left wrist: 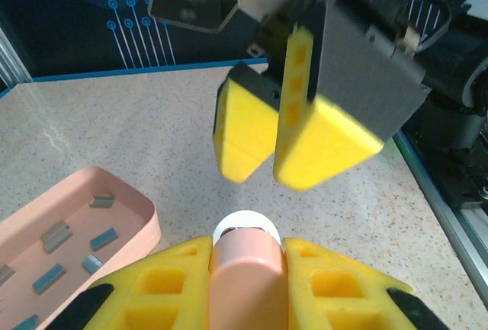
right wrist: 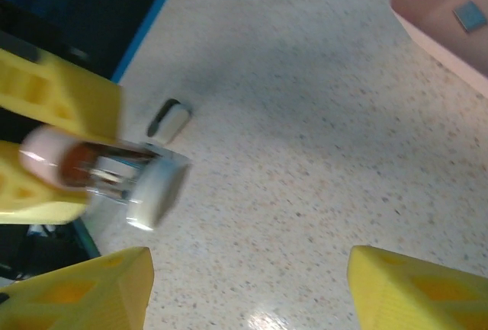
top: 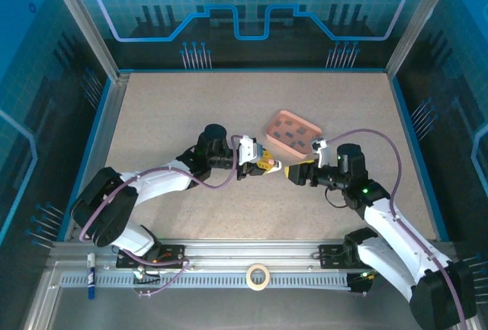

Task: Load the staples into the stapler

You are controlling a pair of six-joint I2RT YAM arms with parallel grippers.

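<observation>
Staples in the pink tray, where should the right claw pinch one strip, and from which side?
Probably from straight above: the staples lie flat and apart on the tray floor, whose rim blocks a sideways approach. Let the open right claw pinch one strip across its two long edges.

This is a robotics lab cell, a boxed-in test station rather than a home or office. Two white and black robot arms, the left arm [top: 152, 185] and the right arm [top: 389, 223], are bolted to a slotted aluminium rail [top: 305, 278] along the bottom of the top view, with purple cables [top: 374, 133] looping off them. They work over a bare speckled beige surface [top: 191, 101] fenced by aluminium posts [top: 84, 21]. Blue printed panels [top: 252, 10] with circuit lines and a gear motif line the back and sides. A roll of tape [top: 258, 276] and a marker [top: 91, 275] lie on the rail.
</observation>
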